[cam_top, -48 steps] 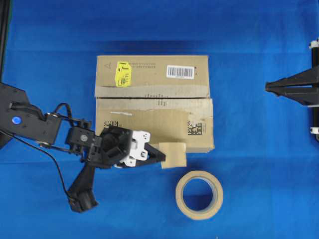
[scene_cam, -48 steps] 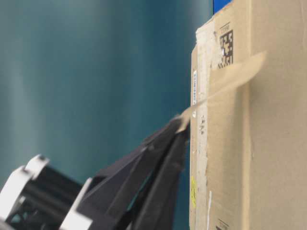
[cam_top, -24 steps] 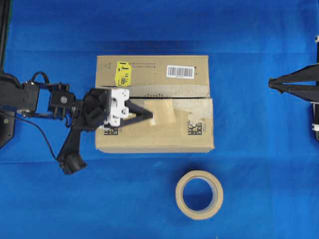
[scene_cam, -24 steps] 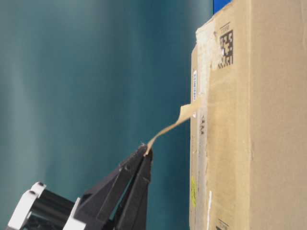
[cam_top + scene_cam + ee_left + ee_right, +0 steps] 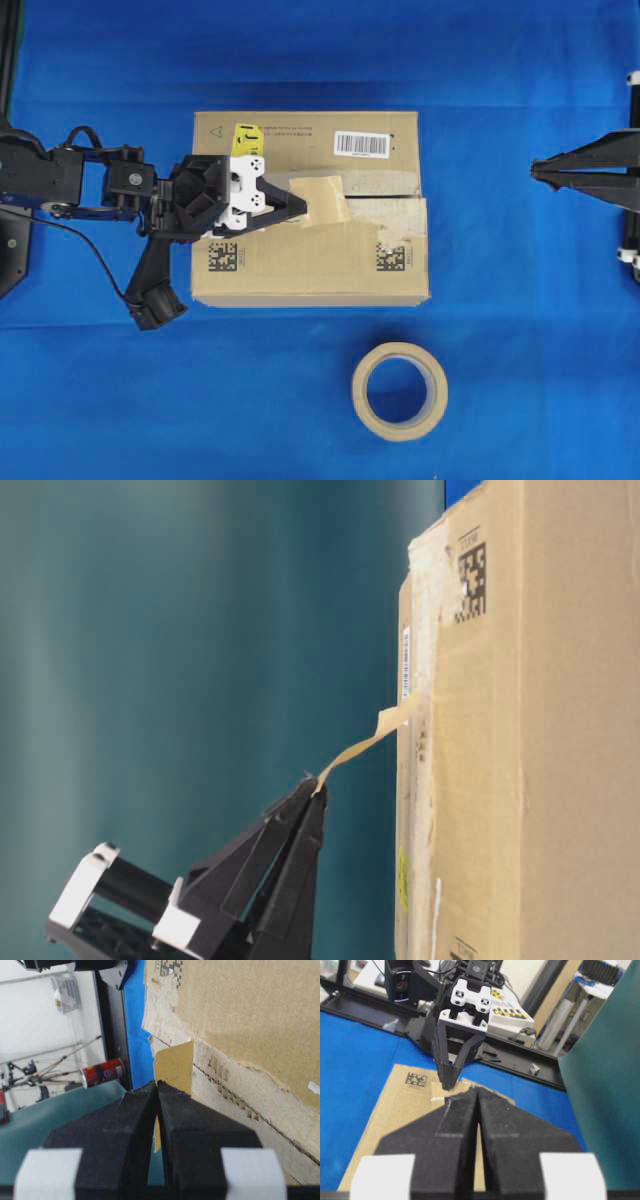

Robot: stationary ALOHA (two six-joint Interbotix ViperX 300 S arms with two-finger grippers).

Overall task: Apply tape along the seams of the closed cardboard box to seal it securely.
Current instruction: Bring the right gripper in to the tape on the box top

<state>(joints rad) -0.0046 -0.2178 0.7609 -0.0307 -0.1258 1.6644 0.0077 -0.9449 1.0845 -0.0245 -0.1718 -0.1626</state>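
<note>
The cardboard box point(image 5: 300, 275) lies in the middle of the blue table, yellow sticker and barcode label on top. My left gripper point(image 5: 303, 208) is over the box top, shut on one end of the tan tape piece point(image 5: 326, 195). The tape slopes from the jaws point(image 5: 318, 785) down to the box top point(image 5: 520, 730), and its far end meets the top over the seam point(image 5: 390, 196). In the left wrist view the tape point(image 5: 175, 1065) stands up from my shut gripper point(image 5: 157, 1084). My right gripper point(image 5: 535, 170) is shut and empty, off to the right of the box.
The beige tape roll point(image 5: 399, 391) lies on the table in front of the box. Pale torn old tape strips point(image 5: 385, 180) run beside the seam. The left arm's body point(image 5: 60, 190) reaches in from the left edge.
My left gripper carried the tape from the box's near edge up over the box top to the seam. The tape's free end now rests on the box. The right gripper barely moved.
</note>
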